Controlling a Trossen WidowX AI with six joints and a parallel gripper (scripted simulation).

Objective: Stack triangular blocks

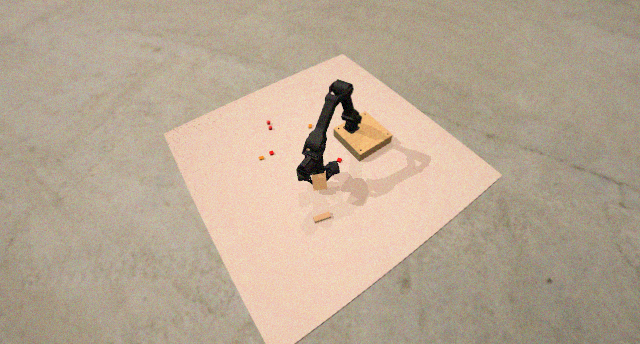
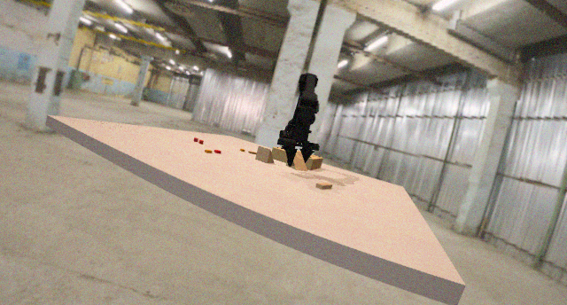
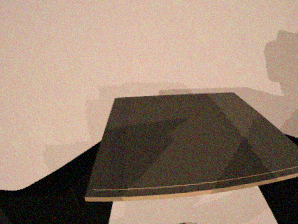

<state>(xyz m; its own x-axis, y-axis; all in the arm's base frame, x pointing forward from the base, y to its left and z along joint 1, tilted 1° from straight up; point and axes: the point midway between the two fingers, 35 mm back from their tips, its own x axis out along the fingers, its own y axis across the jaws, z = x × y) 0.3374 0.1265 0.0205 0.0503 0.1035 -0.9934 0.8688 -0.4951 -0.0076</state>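
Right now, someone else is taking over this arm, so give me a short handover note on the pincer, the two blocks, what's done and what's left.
Pincer: shut on one wedge block, held above the table.
Other wedge block: lying on the table just ahead of the held one, untouched.
Done: first block picked up.
Left: carry it over, mate slope to slope with ends even, open the pincer, lift the arm away.
Mind the small red and orange bits near the base.
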